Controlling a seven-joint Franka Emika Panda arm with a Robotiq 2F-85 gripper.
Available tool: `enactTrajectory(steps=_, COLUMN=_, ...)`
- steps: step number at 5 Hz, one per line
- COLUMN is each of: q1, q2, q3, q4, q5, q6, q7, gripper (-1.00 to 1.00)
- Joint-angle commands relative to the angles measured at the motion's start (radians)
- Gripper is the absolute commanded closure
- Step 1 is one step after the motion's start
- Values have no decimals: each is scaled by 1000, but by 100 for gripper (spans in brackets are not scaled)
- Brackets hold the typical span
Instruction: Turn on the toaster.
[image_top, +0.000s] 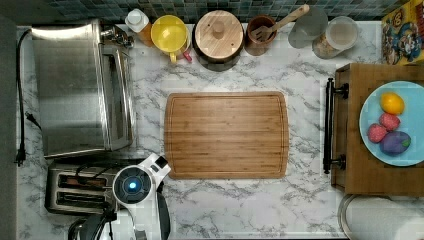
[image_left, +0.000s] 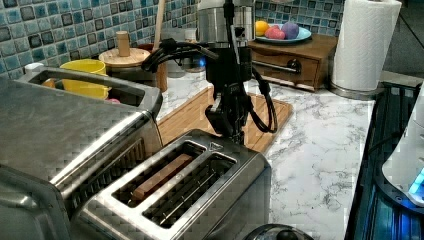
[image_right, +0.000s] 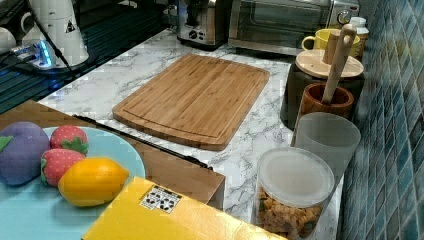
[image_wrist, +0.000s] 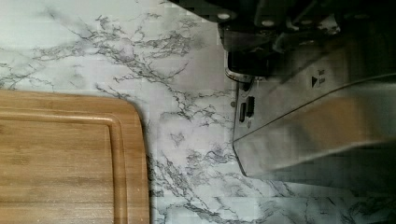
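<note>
In the lower left of the top view, the gripper (image_left: 232, 131) is hanging over the control end of the toaster (image_left: 200, 185), whose slots are running lengthwise away from it, and I cannot tell how it is set.

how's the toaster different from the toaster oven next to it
The toaster is the smaller box, with two long slots open on top; the toaster oven is much larger, with a flat closed top. The toaster oven has a glass door on its front face; the toaster has none. The gripper is at the toaster's end, not the toaster oven. Both are brushed steel and stand side by side on the marble counter.
</note>
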Motion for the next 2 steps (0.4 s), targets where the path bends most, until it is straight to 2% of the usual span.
enactTrajectory(steps=1, q1=8, q2=189, q3=29, q4=-178, q5=-19, q6=97, q7=-1, gripper=100)
enactTrajectory(steps=2, q1=9, q2=189, q3=28, q4=-177, q5=-19, q6=96, q7=-1, gripper=100)
